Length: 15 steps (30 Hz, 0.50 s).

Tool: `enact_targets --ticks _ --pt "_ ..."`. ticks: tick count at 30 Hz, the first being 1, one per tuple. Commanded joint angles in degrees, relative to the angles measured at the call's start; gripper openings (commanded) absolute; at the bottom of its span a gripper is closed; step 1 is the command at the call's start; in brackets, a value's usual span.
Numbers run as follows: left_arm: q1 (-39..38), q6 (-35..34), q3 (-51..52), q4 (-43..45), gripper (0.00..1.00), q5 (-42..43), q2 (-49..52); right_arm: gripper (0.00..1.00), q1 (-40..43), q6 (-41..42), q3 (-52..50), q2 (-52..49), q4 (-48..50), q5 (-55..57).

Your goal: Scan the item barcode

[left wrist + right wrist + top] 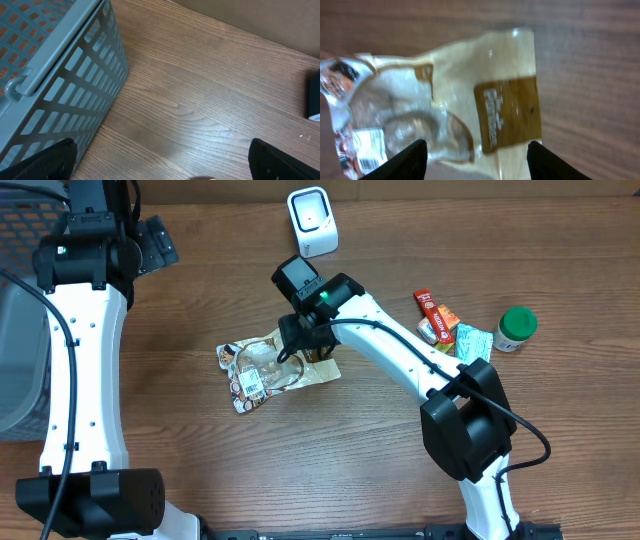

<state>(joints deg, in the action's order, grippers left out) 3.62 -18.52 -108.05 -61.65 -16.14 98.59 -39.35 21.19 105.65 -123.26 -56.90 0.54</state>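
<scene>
- Near the middle of the bench (pixel 400 490) lies the snack packet (pixel 262 365), flat on the wood, with its white barcode label (pixel 250 385) facing up at the end toward the left edge.
- Right end effector (pixel 476 152) hangs directly over the packet with its fingers spread to a middling gap — they grip nothing, and the packet rests on the bench beneath them.
- Left end effector (pixel 162 157) is spread wide and empty beside the grey basket (pixel 60 75) at the far left corner, well apart from the packet.
- The step in hand, as I judge it, is the pick-up — the packet has not yet gone to the white scanner (pixel 312 220) standing at the far edge.
- The next move calls for lowering and pinching the thin, slippery film at a spot clear of the label, then lifting and turning the label toward the scanner's face.
</scene>
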Motion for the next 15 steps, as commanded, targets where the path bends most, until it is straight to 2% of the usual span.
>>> enact_targets --ticks 1,8,15 --pt "-0.3 -0.8 -0.4 0.1 1.0 -0.8 0.5 0.65 0.5 1.4 1.2 0.8 1.9 2.1" --pt "-0.3 -0.8 -0.4 0.1 1.0 -0.8 0.5 0.7 0.2 1.6 -0.9 -1.6 1.8 1.9" --pt "-0.3 -0.8 -0.4 0.2 1.0 -0.8 0.5 0.74 -1.5 5.6 -4.8 -5.3 4.6 0.6"
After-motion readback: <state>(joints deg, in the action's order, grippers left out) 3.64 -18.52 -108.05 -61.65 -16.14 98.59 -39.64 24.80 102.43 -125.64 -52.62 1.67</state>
